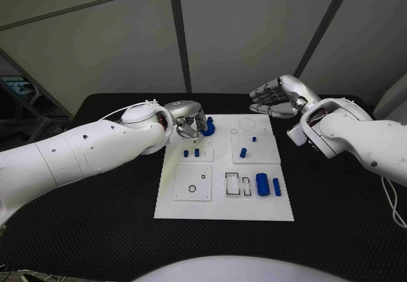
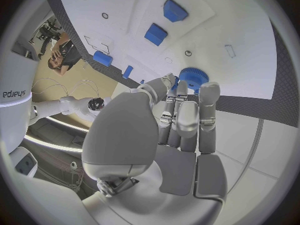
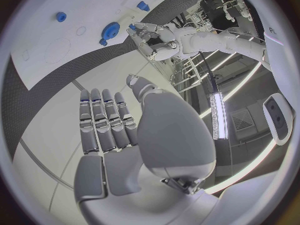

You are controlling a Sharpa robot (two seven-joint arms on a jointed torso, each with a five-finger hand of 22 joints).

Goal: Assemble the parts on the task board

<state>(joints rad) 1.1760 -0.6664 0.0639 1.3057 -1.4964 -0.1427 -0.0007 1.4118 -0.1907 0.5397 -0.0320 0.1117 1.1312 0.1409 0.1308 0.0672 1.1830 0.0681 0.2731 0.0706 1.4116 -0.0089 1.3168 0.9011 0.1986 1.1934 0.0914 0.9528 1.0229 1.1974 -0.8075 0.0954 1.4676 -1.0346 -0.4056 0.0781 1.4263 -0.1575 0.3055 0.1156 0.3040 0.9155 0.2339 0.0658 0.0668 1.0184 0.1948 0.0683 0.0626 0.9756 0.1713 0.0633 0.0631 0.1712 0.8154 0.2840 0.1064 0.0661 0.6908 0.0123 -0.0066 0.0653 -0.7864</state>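
Observation:
The white task board (image 1: 222, 205) lies mid-table. A blue gear (image 1: 209, 129) sits at its far left corner, with a blue stub standing beside it. My left hand (image 1: 192, 122) reaches down beside the gear, fingers bent and thumb close to them. In the left wrist view the fingertips (image 2: 209, 92) meet the rim of the gear (image 2: 194, 78), and a small blue piece is held between thumb and finger. My right hand (image 1: 276, 96) hovers above the board's far right corner. Its fingers (image 3: 103, 120) lie straight with nothing in them. The right wrist view shows the gear (image 3: 112, 31) next to my left hand (image 3: 150, 35).
Small blue pegs (image 1: 197, 152) (image 1: 243, 153) (image 1: 253, 139) stand on the board's middle plates. A thick blue cylinder (image 1: 262, 184) and a thinner one (image 1: 276, 187) lie at the right. A black ring (image 1: 192, 188) lies near the left, and a round outline (image 1: 246, 123) marks the far edge.

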